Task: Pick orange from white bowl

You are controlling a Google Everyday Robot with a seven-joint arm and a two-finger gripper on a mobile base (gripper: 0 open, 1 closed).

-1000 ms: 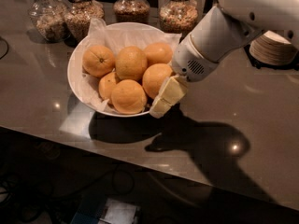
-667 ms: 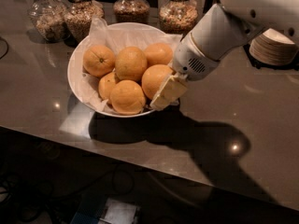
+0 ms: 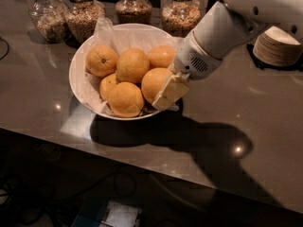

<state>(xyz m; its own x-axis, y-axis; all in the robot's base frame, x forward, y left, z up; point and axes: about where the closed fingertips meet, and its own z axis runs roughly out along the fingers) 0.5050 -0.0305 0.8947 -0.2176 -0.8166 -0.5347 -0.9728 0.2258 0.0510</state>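
Hand (image 3: 166,94) is low at right-front rim of white bowl (image 3: 78,79), touching right side of the orange (image 3: 152,82). Apart or clamped? Can't tell, far side hidden. Orange lies in bowl on crinkled paper w/ five other oranges, right-front of the pile. Bowl sits on dark desk (image 3: 265,126); jars (image 3: 84,15) behind, dish stack (image 3: 277,46) at right.

One camera, set high and near, looks steeply down across a dark grey polished countertop (image 3: 265,112) toward four glass jars of grain (image 3: 134,9) along its far edge. The wide white paper-lined bowl (image 3: 75,74) sits upper left of centre. The cream-coloured gripper (image 3: 170,91) reaches in from the upper right, at the bowl's right rim.
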